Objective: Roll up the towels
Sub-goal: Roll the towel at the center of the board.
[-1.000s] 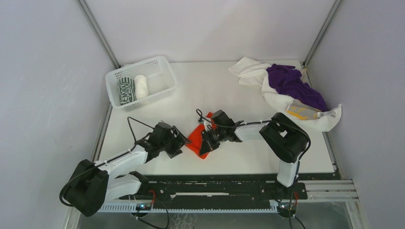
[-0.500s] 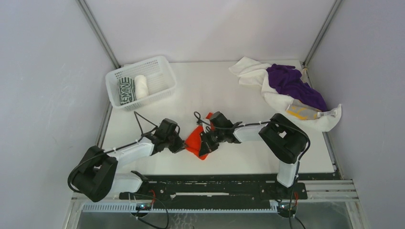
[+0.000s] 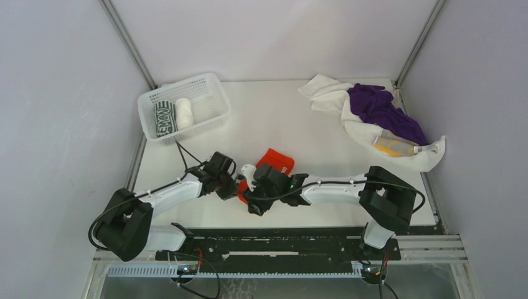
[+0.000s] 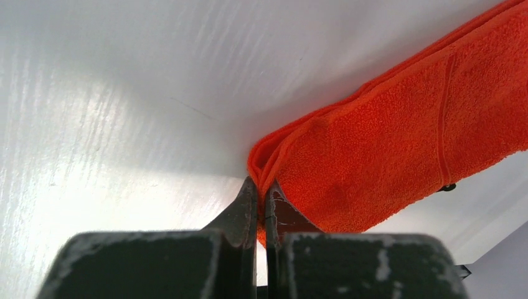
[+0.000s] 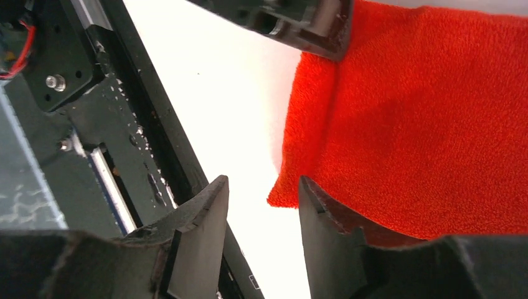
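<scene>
Orange-red towel (image 3: pixel 276 159) lies folded flat on the surface (image 3: pixel 280 118), around 6 o'clock and close to the near edge. Left tool (image 4: pixel 260 190) is clenched on the towel's folded corner, with cloth pinched between its fingers. Right tool (image 5: pixel 261 187) is released. Its fingers are apart at the towel's near corner, and the cloth lies under one finger without being gripped. White mesh basket (image 3: pixel 205 87) sits at 10 o'clock and holds a rolled dark green-and-white towel (image 3: pixel 164 118) and a rolled white towel (image 3: pixel 183 113) side by side. An unrolled heap at 2 o'clock has a purple towel (image 3: pixel 380 109), a loose white towel (image 3: pixel 324 90) and a yellow-and-grey towel (image 3: pixel 393 146).
</scene>
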Controlling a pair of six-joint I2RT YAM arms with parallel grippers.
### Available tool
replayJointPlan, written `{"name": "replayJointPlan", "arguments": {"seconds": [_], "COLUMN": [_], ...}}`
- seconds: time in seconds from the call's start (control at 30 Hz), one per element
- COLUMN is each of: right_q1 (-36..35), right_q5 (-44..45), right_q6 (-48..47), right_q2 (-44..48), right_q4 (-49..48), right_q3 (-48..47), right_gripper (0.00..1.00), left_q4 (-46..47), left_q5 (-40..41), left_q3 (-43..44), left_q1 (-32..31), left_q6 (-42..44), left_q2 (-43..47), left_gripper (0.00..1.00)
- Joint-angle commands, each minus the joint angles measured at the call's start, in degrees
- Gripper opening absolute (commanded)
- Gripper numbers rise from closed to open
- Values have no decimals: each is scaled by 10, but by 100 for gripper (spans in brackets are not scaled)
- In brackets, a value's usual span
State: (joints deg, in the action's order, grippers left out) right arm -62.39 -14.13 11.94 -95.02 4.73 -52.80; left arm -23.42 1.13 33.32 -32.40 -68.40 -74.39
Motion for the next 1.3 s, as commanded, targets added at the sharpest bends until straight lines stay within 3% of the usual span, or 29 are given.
{"name": "replayJointPlan", "arguments": {"seconds": [0.0, 0.23, 0.87, 1.27], "right_q1": [-57, -118, -148, -141], "right_q5": [150, 264, 348, 290], "right_q6": [-59, -92, -90, -88], "right_q2": [10, -48, -119, -111], "right_q4": [22, 59, 134, 148], "right_q3": [-34, -67, -99, -97], "right_gripper": [46, 47, 44, 14], "left_q4": [-29, -34, -30, -32], "left_q5": [7, 7, 0, 1], "left_q3": [23, 22, 19, 12], "left_q1": [0, 0, 13, 37], "left_q6": [-14, -28, -30, -35], "left_q2": [23, 37, 33, 32], "left_gripper": [0, 0, 0, 0]}}
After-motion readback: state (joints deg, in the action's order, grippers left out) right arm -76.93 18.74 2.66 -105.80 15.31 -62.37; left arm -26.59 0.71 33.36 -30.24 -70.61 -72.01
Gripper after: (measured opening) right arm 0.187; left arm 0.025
